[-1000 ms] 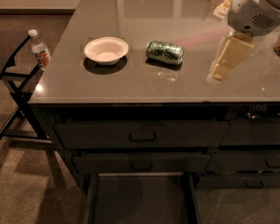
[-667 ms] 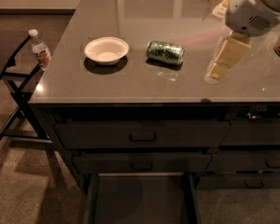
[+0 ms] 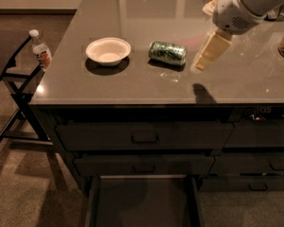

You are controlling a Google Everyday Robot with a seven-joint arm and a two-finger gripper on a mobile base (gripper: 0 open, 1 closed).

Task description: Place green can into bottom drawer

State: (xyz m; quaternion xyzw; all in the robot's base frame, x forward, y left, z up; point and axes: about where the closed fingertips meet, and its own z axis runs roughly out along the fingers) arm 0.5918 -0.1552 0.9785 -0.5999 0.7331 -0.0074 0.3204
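The green can [image 3: 167, 53] lies on its side near the middle of the tabletop, closer to the front edge than the back. Just right of it and not touching, the gripper [image 3: 201, 64] hangs tilted down over the surface; it is fully open. A white bowl [image 3: 108, 50] sits toward the left edge. Below the front edge the bottom drawer [image 3: 142, 200] stands pulled out. We judge the approach is in hand; next comes closing leftward onto the can's round body.
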